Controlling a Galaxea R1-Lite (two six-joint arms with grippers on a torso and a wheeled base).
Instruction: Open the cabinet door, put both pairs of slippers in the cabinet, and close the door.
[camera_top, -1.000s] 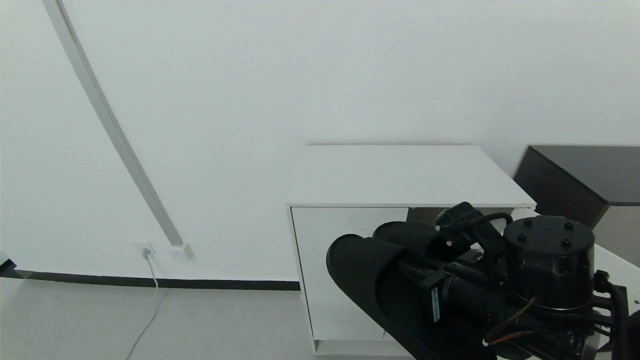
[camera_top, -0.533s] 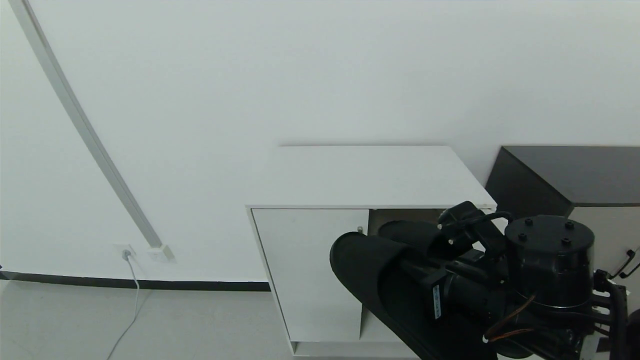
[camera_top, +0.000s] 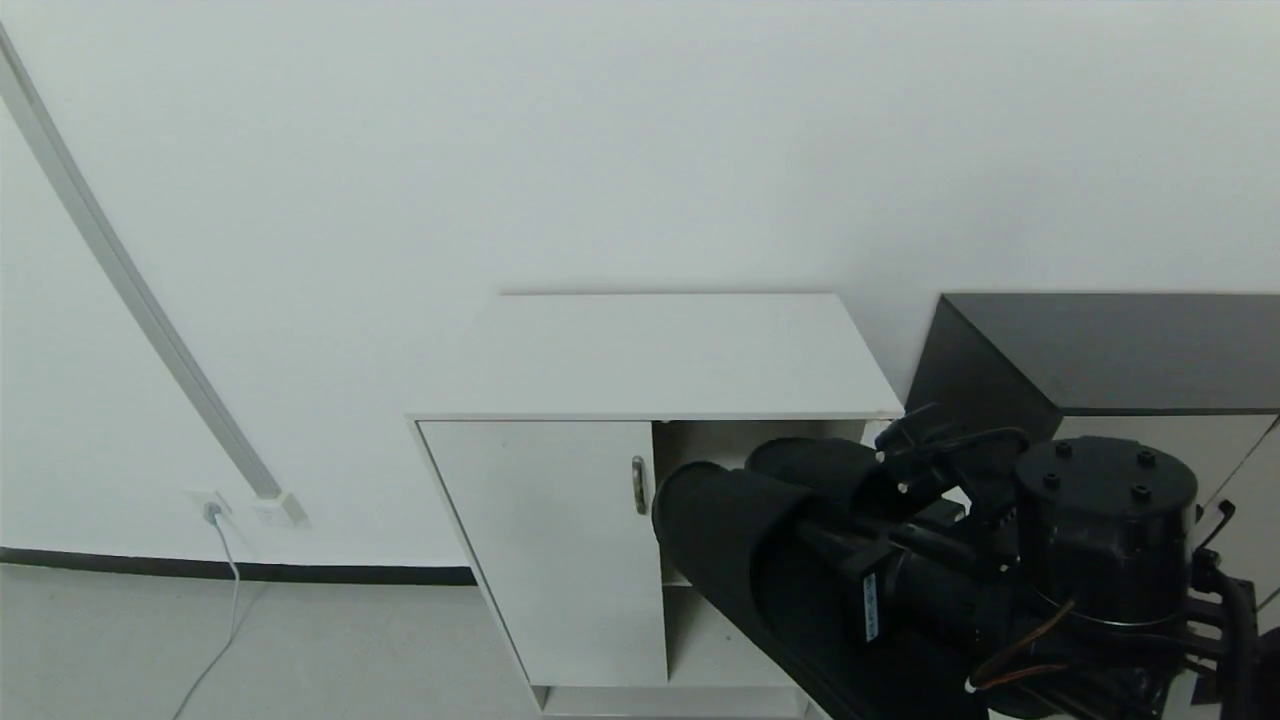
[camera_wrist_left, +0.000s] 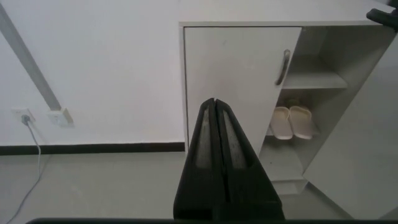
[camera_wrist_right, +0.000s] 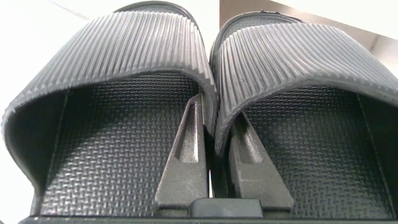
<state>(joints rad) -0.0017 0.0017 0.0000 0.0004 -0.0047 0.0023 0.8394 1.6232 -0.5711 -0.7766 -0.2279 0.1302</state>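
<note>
The right pincer (camera_wrist_right: 216, 115) is clamped on the inner edges of the black slippers (camera_wrist_right: 143, 81), held before the cabinet (camera_top: 660, 350). The left pincer (camera_wrist_left: 215, 109) is pressed together, empty. Over the last second the head view swung, bringing the cabinet's open right half behind the slippers, so placing looks near. Pale slippers (camera_wrist_left: 292, 121) lie on the lower shelf; the upper shelf (camera_wrist_left: 311, 79) is bare. The closed left door (camera_top: 545, 550) and the swung-out door (camera_wrist_left: 357, 137) flank the opening.
</note>
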